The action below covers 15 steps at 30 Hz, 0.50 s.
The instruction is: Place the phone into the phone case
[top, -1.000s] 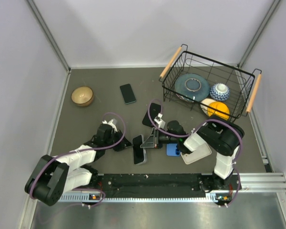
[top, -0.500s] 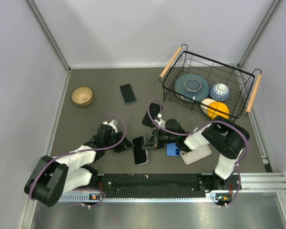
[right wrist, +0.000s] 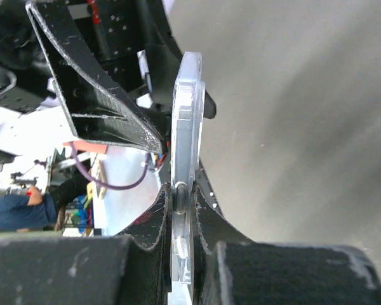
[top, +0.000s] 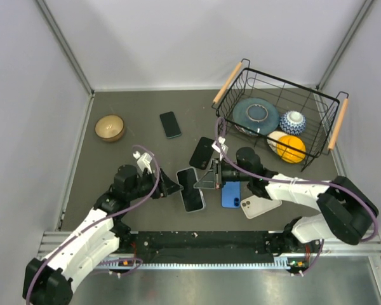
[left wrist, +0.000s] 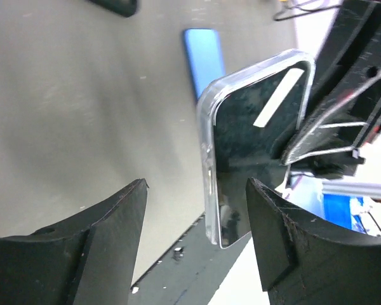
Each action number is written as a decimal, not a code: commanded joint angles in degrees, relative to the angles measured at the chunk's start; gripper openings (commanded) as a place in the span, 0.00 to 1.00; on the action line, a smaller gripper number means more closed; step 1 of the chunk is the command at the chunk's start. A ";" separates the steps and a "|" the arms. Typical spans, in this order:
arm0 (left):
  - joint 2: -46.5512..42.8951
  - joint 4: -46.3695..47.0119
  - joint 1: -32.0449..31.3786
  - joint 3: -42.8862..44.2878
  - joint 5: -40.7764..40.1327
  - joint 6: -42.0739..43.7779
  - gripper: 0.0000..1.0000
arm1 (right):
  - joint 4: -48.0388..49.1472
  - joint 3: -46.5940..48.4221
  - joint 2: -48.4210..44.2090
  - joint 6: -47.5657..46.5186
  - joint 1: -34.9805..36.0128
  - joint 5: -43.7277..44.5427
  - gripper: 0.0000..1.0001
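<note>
1. Black phone [top: 190,190], glossy dark screen facing up to the overhead camera, at the front middle of the worktop [top: 133,108].
2. It's sitting inside the phone case [left wrist: 207,166], which is clear plastic with rounded corners, its rim wrapping the screen's visible edges.
3. Edge-on from the right wrist, that case reads as a thin clear slab, pinched at one end by the right claw [right wrist: 181,190].

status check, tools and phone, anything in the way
Left tool open, facing the phone, no grip. Right tool shut on the clear case edge, phone seated inside. Blue item lies beside, not blocking.
</note>
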 commanded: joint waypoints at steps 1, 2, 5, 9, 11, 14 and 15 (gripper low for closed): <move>-2.79 13.06 -0.08 -1.38 12.74 -3.48 0.69 | 1.79 3.10 -5.02 -0.60 0.00 -7.62 0.00; -2.62 15.79 -0.17 -1.99 14.70 -4.37 0.69 | 2.40 3.10 -5.28 -0.07 0.00 -8.93 0.00; -1.47 24.59 -0.26 -4.28 18.85 -7.97 0.68 | 8.63 1.87 -5.02 4.13 0.00 -11.31 0.00; 0.02 30.49 -0.26 -6.30 20.17 -10.61 0.65 | 17.60 0.47 -3.09 9.07 0.00 -13.16 0.00; 0.46 31.80 -0.43 -6.48 20.61 -10.79 0.63 | 21.29 -0.24 -1.86 10.91 0.00 -13.51 0.00; 1.25 33.73 -0.69 -6.83 20.96 -11.14 0.57 | 24.11 -0.85 -0.63 12.24 -0.09 -13.69 0.00; 1.25 35.05 -0.70 -7.44 21.31 -11.75 0.49 | 24.12 -0.85 -0.28 12.33 0.09 -13.87 0.00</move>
